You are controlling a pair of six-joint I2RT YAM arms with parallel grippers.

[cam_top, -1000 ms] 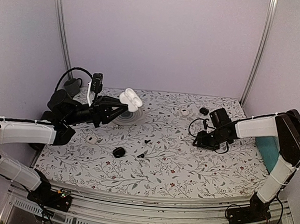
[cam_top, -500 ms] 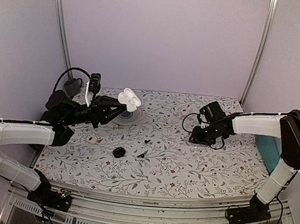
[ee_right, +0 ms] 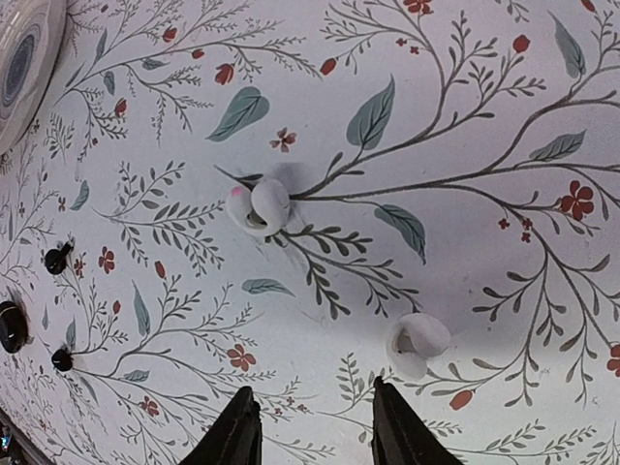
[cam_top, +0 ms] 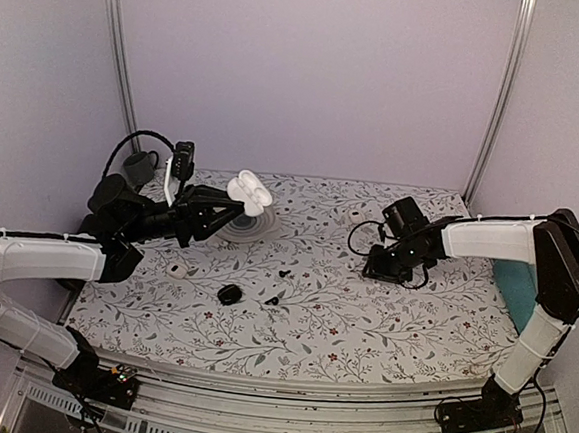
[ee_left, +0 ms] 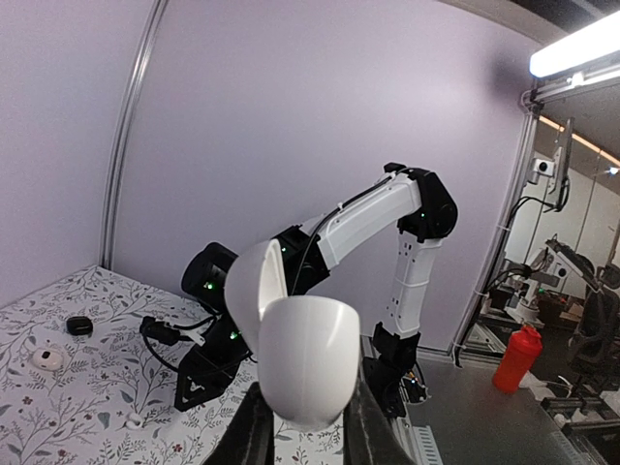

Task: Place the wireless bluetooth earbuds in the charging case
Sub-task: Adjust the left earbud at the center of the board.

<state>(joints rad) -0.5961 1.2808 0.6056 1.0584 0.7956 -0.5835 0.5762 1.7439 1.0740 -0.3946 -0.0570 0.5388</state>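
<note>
The white charging case (cam_top: 248, 191) is held in the air with its lid open by my left gripper (cam_top: 232, 208), above the table's back left. In the left wrist view the case (ee_left: 305, 358) sits between my two fingers, with the left gripper (ee_left: 306, 436) shut on it. My right gripper (cam_top: 370, 270) is low over the table, right of centre. In the right wrist view it (ee_right: 312, 431) is open and empty. Two white earbuds lie on the flowered cloth: one (ee_right: 418, 341) just ahead of the right fingertip (ee_right: 392, 426), the other (ee_right: 262, 205) farther ahead.
A round dish (cam_top: 243, 228) with grey rings lies under the held case. Small black bits (cam_top: 229, 293) (cam_top: 285, 273) and a small white piece (cam_top: 175, 268) lie left of centre. A teal block (cam_top: 514, 289) is at the right edge. A white puck (ee_left: 46, 358) and a black piece (ee_left: 79, 325) lie at the back.
My right arm has moved left toward the table's middle, raising its gripper a little over the two earbuds. My left arm has stayed almost still with the open case.
</note>
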